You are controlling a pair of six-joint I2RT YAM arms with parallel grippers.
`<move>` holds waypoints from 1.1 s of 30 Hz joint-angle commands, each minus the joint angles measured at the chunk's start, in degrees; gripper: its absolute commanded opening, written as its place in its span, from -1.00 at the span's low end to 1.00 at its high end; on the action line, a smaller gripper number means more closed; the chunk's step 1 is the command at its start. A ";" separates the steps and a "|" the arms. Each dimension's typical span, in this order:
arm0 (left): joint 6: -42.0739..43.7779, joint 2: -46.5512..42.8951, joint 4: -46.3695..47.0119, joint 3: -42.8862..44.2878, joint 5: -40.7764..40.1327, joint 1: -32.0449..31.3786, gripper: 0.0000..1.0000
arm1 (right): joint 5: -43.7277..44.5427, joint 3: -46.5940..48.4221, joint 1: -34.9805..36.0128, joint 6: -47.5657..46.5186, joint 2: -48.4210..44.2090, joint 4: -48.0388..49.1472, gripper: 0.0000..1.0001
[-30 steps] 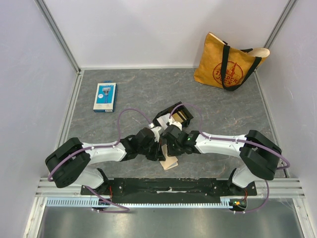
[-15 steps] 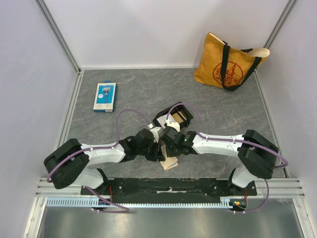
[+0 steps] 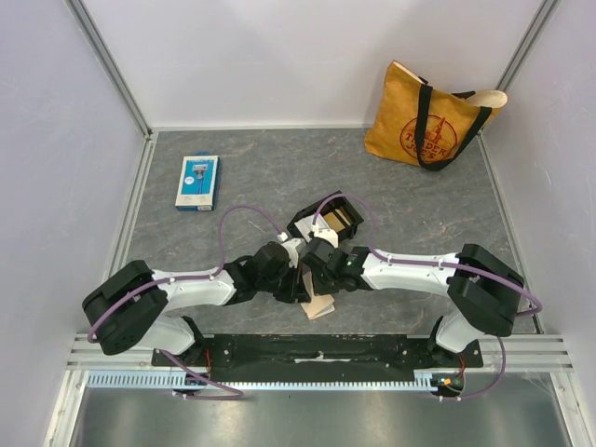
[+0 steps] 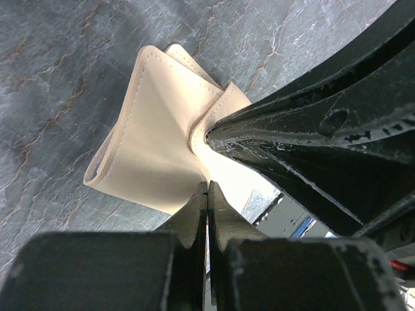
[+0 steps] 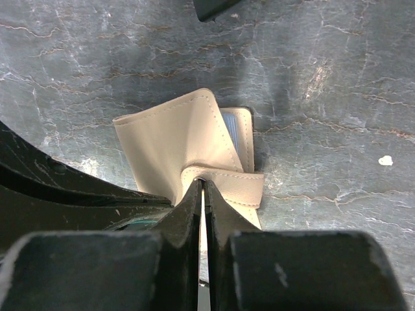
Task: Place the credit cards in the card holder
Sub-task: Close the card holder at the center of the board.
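The tan card holder point(image 3: 321, 305) lies near the table's front, between both grippers. In the left wrist view the card holder point(image 4: 152, 146) is splayed open, and my left gripper point(image 4: 207, 186) is shut on its lower edge. My right gripper point(image 5: 203, 183) is shut on the holder's point(image 5: 181, 133) stitched side tab point(image 5: 227, 184). A grey-blue credit card point(image 5: 231, 137) shows in a slot. More credit cards point(image 3: 341, 221), gold-toned, lie in a black tray point(image 3: 310, 223) just behind the grippers. From above, the left gripper point(image 3: 296, 281) and right gripper point(image 3: 315, 276) meet over the holder.
A blue-and-white retail package point(image 3: 197, 182) lies at the back left. A yellow tote bag point(image 3: 430, 121) leans at the back right corner. Grey walls close in the sides and back. The arms' mounting rail point(image 3: 317, 352) runs along the front.
The right gripper stayed in place while its forearm shifted slightly left. The card holder stays in the same spot, held by both.
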 commanded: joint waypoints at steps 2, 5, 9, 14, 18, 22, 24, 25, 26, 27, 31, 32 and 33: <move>-1.47 -0.87 0.29 -0.98 -1.38 -0.73 -0.96 | 8.52 -4.03 -0.72 -2.49 3.75 -2.35 -0.78; -1.56 -0.95 0.29 -0.90 -1.29 -0.82 -0.96 | 8.00 -3.85 -0.72 -2.93 3.48 -2.26 -0.77; -1.91 -1.13 0.37 -1.25 -1.29 -0.82 -0.96 | 8.43 -3.59 -0.72 -2.84 1.82 -2.09 -0.73; -2.44 -1.40 0.90 -1.78 -1.29 -0.82 -0.97 | 9.32 -3.85 -0.72 -2.31 -1.26 -0.86 -0.66; -2.18 -0.87 0.81 -1.43 -0.86 -0.73 -0.96 | 8.97 -3.67 -0.81 -2.40 0.57 -0.50 -0.64; -2.18 -0.43 0.81 -1.16 -0.68 -0.73 -0.96 | 8.70 -4.29 -0.72 -2.57 3.13 -1.03 -0.64; -2.35 -0.69 0.90 -1.34 -0.85 -0.90 -0.97 | 8.79 -4.38 -0.72 -3.01 3.22 -1.47 -0.64; -2.44 -1.04 0.90 -1.42 -0.94 -0.82 -0.96 | 8.79 -4.55 -0.72 -3.28 2.61 -1.64 -0.65; -2.53 -1.30 0.90 -1.69 -1.12 -0.82 -0.96 | 8.62 -4.64 -0.72 -3.63 2.25 -1.65 -0.64; -2.53 -1.48 0.90 -1.69 -1.21 -0.73 -0.97 | 8.44 -4.64 -0.72 -4.07 1.03 -1.47 -0.63; -2.44 -3.58 0.90 -1.78 -1.56 -0.82 -0.97 | 6.86 -5.16 -0.72 -5.91 -4.50 -0.07 -0.30; -2.44 -4.37 0.73 -1.69 -1.91 -0.73 -0.96 | 6.86 -5.69 -0.72 -5.92 -6.26 0.54 -0.24; -2.35 -5.08 0.29 -1.60 -2.08 -0.90 -0.92 | 6.86 -5.96 -0.81 -5.83 -7.84 1.07 -0.18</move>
